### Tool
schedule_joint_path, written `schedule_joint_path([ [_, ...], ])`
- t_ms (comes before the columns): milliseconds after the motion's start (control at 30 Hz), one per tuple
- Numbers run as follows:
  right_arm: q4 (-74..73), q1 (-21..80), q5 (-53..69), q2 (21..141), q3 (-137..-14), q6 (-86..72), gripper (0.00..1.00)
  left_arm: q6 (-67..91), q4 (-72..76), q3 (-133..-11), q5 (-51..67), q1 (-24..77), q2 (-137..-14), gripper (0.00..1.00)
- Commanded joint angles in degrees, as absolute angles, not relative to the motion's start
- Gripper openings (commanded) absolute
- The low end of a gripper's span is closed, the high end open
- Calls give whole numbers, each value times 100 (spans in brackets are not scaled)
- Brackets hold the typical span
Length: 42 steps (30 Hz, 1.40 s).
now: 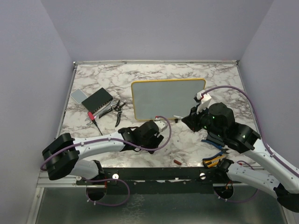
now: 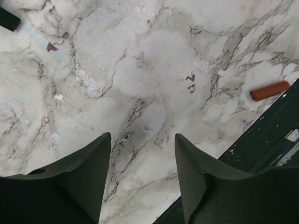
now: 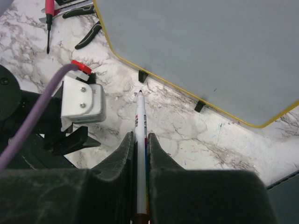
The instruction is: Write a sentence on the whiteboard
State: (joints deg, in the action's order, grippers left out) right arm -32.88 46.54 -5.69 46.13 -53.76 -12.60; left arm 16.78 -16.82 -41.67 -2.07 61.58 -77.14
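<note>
Top view: whiteboard (image 1: 168,99) stands on marble tabletop (image 1: 140,74), centre, toward far side; dark slab (image 1: 97,100) and pliers (image 1: 118,111) well left of it.

Left wrist: left end effector (image 2: 142,140) fingers apart over bare marble; orange-red cap (image 2: 269,90) lies near tabletop's near edge.

Right wrist: right end effector (image 3: 140,140) clamped on white marker (image 3: 139,112); tip near black foot (image 3: 142,75), just short of whiteboard's yellow frame.
</note>
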Motion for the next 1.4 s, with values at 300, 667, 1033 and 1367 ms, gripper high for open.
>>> schedule_joint_path([
  [300, -2754, 4649, -895, 4333, -5110, -1320, 1, 1939, -1564, -4192, -359, 5606, -6076, 70],
  [667, -2313, 4651, -606, 3908, -4722, -1551, 1, 1029, -2225, -5954, 440, 3684, -5874, 70],
  [1033, -2111, 4654, -458, 3832, -4550, -1731, 1, 641, -2062, -7758, 1578, 2436, -6832, 71],
  [1367, -1381, 4658, -195, 3942, -4405, -1710, 1, 1812, -501, -6923, 2834, 569, -6922, 73],
])
